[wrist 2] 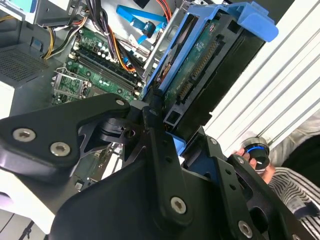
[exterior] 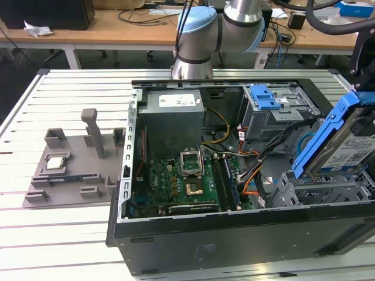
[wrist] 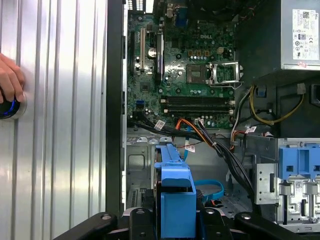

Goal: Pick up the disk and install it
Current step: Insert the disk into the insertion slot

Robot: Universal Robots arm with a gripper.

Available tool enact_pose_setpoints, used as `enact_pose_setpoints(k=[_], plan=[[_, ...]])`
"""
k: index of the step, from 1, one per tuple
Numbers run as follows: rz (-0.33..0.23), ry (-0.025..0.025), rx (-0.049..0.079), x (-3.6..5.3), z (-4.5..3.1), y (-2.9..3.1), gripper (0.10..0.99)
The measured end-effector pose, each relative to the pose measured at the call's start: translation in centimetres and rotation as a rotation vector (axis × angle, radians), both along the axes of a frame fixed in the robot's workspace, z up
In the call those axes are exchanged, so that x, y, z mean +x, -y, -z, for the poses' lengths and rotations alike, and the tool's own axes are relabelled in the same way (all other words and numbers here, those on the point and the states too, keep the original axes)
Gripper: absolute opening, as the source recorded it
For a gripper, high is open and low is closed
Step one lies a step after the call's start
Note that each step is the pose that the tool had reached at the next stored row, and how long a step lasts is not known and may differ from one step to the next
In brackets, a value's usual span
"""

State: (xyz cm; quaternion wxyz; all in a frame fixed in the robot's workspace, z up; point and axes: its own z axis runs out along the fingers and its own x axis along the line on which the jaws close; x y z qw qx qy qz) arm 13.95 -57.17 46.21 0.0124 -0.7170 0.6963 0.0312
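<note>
In the exterior view the open computer case (exterior: pixel 234 234) lies on its side on the slatted tabletop (exterior: pixel 58 234), and the pick-up half of the job looks done. At the case's near corner on the exterior view's right, the disk (exterior: pixel 345 146) hangs in the air in its blue carrier frame. It is tilted steeply, label facing outward, just above the empty metal drive cage (exterior: pixel 319 190), and I cannot tell whether its lower edge touches the cage. In the second wrist view the gripper (wrist 2: pixel 180 145) has its black fingers (wrist 2: pixel 152 125) pinching the carrier's end, with the drive's green circuit-board underside turned toward the camera. Installation is what remains, as I judge it: the disk sits in no bay and no cable reaches it. Further in lie the motherboard (exterior: pixel 181 175), then the grey power supply (exterior: pixel 173 111), and the blue ribbed latch (exterior: pixel 265 96) on the far drive bay. Well apart on the exterior view's left, a grey fixture (exterior: pixel 76 175) carries a small processor chip (exterior: pixel 57 163). Farthest back rises the arm (exterior: pixel 202 29).
</note>
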Motion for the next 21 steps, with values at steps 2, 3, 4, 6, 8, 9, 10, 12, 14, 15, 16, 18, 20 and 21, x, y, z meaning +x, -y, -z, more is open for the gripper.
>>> enact_pose_setpoints(k=[2, 3, 4, 6, 8, 9, 10, 12, 14, 15, 16, 18, 20, 21], plan=[[0.0, 0.0, 0.0, 0.0, 0.34, 0.0, 0.365], [0.0, 0.0, 0.0, 0.0, 0.66, -0.01, 0.365], [0.0, 0.0, 0.0, 0.0, 0.85, -0.02, 0.365], [0.0, 0.0, -0.006, 0.23, 1.96, -0.21, 0.365], [0.0, -0.0006, -0.007, 0.22, 4.94, -0.25, 0.365], [0.0, -0.0007, -0.007, 0.22, 5.12, -0.25, 0.365], [0.0, -0.0007, -0.007, 0.22, 5.3, -0.25, 0.365], [0.0, -0.0008, -0.007, 0.22, 5.84, -0.25, 0.365], [0.0, -0.0008, -0.007, 0.22, 6.36, -0.25, 0.365], [0.0, -0.0008, -0.007, 0.22, 6.67, -0.25, 0.365], [0.0, -0.0008, -0.007, 0.22, 7.02, -0.25, 0.365], [0.0, -0.0008, -0.007, 0.22, 7.72, -0.25, 0.365], [0.0, -0.0007, -0.007, 0.22, 8.09, -0.25, 0.365], [0.0, -0.0008, -0.007, 0.22, 8.28, -0.25, 0.365]])
